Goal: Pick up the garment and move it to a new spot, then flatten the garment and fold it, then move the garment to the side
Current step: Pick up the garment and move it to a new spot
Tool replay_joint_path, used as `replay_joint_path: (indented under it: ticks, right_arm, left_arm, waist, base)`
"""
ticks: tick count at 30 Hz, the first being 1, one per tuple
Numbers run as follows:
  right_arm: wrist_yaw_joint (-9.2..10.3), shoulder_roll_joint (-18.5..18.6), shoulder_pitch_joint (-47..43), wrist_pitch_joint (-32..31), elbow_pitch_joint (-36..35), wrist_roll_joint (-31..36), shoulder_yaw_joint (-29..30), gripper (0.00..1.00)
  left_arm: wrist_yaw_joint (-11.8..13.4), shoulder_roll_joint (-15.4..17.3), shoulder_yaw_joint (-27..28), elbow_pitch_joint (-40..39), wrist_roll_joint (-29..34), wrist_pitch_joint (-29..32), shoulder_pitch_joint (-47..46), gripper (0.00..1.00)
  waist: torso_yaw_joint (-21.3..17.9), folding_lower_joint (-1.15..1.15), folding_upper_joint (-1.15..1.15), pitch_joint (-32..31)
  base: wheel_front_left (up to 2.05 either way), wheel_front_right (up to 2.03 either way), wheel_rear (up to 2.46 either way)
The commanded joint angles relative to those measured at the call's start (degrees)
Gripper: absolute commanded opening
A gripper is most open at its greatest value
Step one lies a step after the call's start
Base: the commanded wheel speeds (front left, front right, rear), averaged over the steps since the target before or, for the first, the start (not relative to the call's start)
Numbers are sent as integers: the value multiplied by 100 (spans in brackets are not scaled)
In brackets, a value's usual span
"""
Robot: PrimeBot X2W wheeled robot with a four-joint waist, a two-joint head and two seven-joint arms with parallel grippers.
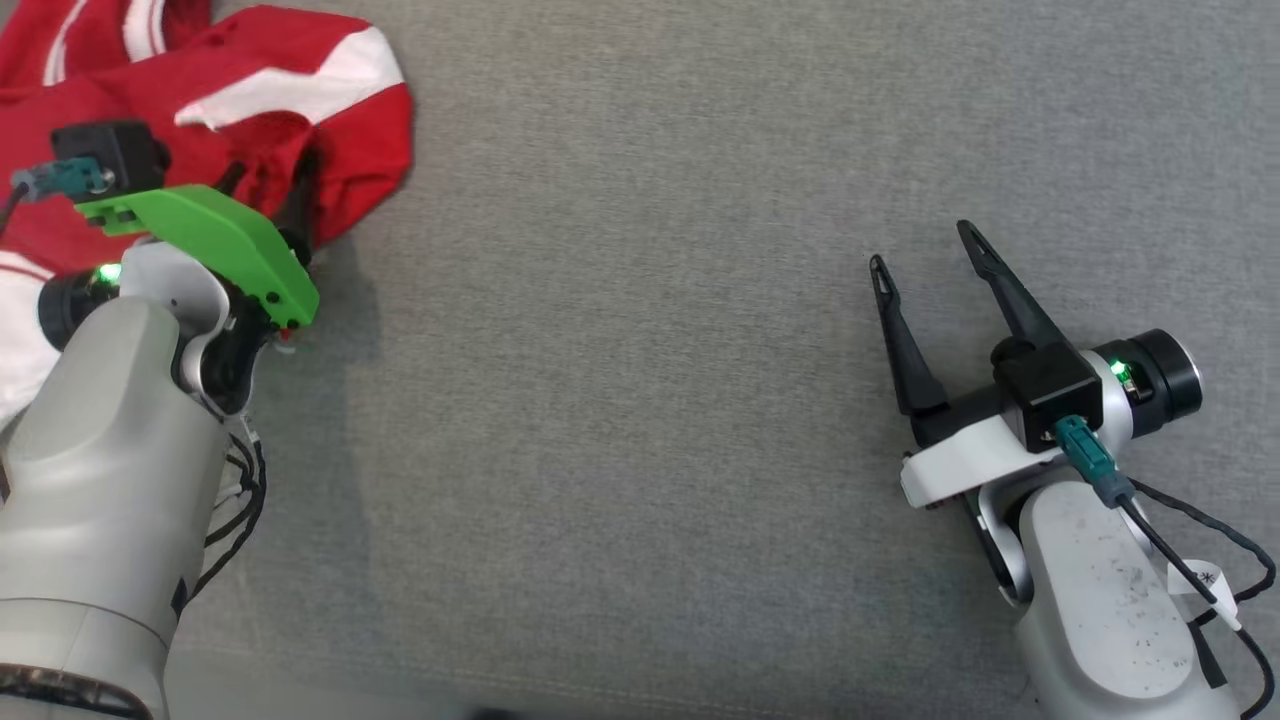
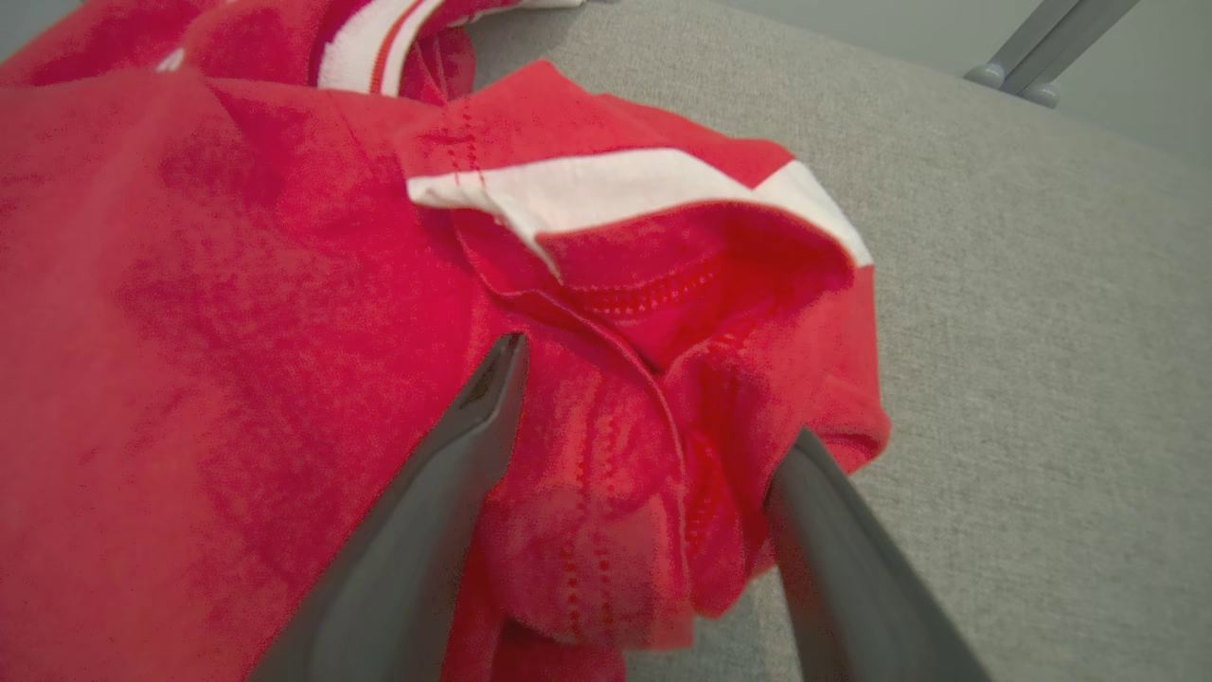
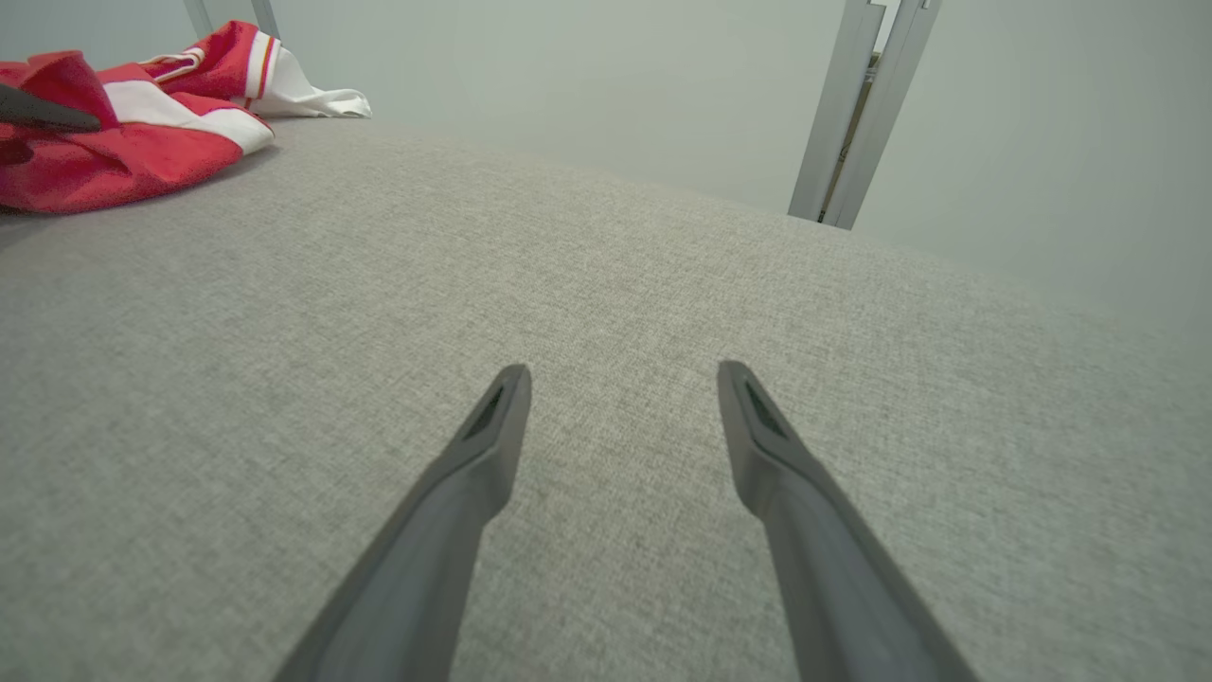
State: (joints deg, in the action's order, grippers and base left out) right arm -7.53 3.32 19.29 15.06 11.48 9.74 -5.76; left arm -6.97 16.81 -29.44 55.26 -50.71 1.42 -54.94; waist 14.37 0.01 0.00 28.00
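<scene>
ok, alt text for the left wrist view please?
The left gripper stands open, its two dark fingers on either side of a bunched fold of a crumpled red garment with white stripes, lying on a grey fabric surface. A grey metal post shows at top right.

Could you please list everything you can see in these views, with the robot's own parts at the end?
garment: one, red with white stripes, crumpled at the far left of the surface.
fabric surface: one, grey, beneath everything.
metal uprights: at least two, pale grey, beyond the surface's far edge.
left gripper: one, dark fingers, open, astride a fold at the garment's edge.
green bracket: one, bright green, on the left wrist.
right gripper: one, dark fingers, open, above bare surface at the right.
</scene>
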Motion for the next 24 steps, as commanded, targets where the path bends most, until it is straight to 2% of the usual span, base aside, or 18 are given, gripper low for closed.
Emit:
replay_joint_path:
  ticks: [1,3,6,7,8,9,14,18,24]
  right_arm:
    - [8,13,58,18,-8,-51,-3,100]
    - [8,4,33,17,4,-68,-8,100]
    - [8,-2,-43,17,43,-83,-14,100]
    - [8,-4,-73,16,64,-102,-15,100]
    - [8,-7,-105,17,84,-118,-16,100]
    - [8,-12,-146,17,110,-139,-16,100]
    - [8,-33,-307,17,181,-268,29,100]
    - [8,-41,-535,17,235,-430,56,100]
    - [8,-42,-890,17,226,-771,47,100]
  left_arm:
    - [61,-21,-60,195,93,41,-124,100]
    - [160,37,-175,536,247,23,-218,100]
    - [136,-9,-319,872,347,52,-195,100]
    - [110,-21,-370,978,386,64,-187,89]
    - [92,-30,-425,1044,419,77,-162,32]
    - [67,-53,-477,1103,442,45,-126,0]
    - [-20,-26,-559,1075,477,-311,-118,0]
    - [-47,-69,-649,757,471,-637,-147,0]
    - [-59,-112,-947,-226,445,-839,52,0]
  waist:
    - [-418,-1,0,280]
    - [-469,-1,0,244]
    - [-525,-1,0,167]
    - [-540,-1,0,127]
    - [-552,-1,0,86]
    - [-564,-1,0,23]
    - [-569,-1,0,-322]
    - [-525,-1,0,-719]
    - [-524,-1,0,-1359]
  base:
    - [0,0,0]
    - [0,0,0]
    - [0,0,0]
    - [0,0,0]
    - [0,0,0]
    - [0,0,0]
    - [0,0,0]
    - [0,0,0]
    - [0,0,0]
